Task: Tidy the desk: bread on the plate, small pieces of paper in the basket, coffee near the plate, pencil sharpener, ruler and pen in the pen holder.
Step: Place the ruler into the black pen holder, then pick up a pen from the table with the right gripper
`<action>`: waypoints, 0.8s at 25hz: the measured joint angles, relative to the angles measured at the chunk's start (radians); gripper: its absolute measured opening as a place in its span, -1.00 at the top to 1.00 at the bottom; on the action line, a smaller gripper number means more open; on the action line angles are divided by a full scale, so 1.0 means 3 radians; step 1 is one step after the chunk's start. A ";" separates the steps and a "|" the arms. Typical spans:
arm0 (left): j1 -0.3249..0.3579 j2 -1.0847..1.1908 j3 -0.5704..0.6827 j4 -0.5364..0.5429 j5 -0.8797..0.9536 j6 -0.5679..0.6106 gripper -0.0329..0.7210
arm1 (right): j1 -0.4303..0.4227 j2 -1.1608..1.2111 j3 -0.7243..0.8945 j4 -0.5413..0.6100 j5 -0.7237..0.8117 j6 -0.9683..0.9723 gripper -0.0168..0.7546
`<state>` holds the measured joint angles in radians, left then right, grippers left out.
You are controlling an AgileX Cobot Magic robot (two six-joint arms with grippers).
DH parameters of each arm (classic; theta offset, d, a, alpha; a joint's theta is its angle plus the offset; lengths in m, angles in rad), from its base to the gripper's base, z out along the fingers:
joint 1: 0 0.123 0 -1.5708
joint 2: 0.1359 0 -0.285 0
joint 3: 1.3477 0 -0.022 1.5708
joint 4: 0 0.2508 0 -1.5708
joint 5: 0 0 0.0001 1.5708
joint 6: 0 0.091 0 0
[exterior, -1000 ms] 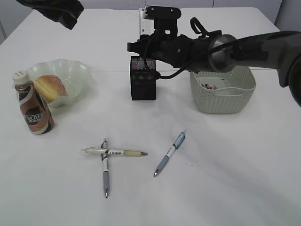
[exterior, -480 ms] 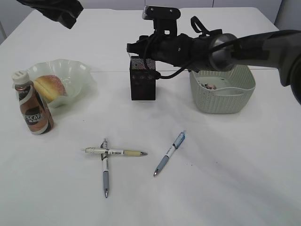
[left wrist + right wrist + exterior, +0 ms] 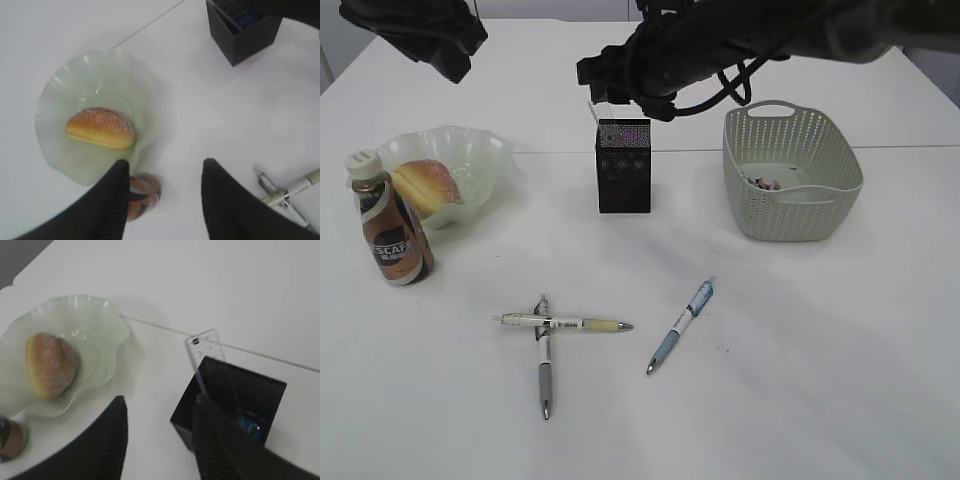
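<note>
While the right gripper (image 3: 610, 85) hangs above the black mesh pen holder (image 3: 623, 165) at centre table, the exterior view shows three pens: a cream one (image 3: 565, 323) crossing a grey one (image 3: 543, 357), and a blue one (image 3: 681, 325) lying apart at their three o'clock. The coffee bottle (image 3: 388, 231) stands at seven o'clock of the frilly green plate (image 3: 485, 150), bread (image 3: 425, 185) aboard; the basket (image 3: 790, 180) sits at three o'clock of the holder. From the left wrist, the left gripper (image 3: 162, 192) has jaws apart and empty, the bottle partly hidden behind its left finger, golden sugar-dusted bun at eleven. From the right wrist, jaws apart, nothing held; the clear ruler (image 3: 202, 360) stands tilted in the holder's far left corner, something blue at the bottom.
</note>
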<state>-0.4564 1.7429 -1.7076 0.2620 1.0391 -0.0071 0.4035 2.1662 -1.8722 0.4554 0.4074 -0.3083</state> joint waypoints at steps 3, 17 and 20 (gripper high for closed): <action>0.0000 0.0000 0.0000 -0.0050 0.0222 0.0000 -0.02 | 0.0000 -0.0177 0.0000 -0.0047 0.0484 0.0000 0.14; 0.0000 0.0000 0.0000 -0.0334 0.0660 0.0000 -0.02 | 0.0000 -0.0399 -0.0002 -0.0142 0.2002 0.0148 0.14; 0.0000 0.0000 0.0000 -0.0382 0.0660 0.0000 -0.01 | 0.0000 -0.0399 -0.0002 -0.0179 0.2173 0.0427 0.14</action>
<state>-0.4564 1.7429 -1.7076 0.1474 1.2370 -0.0071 0.4035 2.0465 -1.8726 0.4018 1.0594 -0.1804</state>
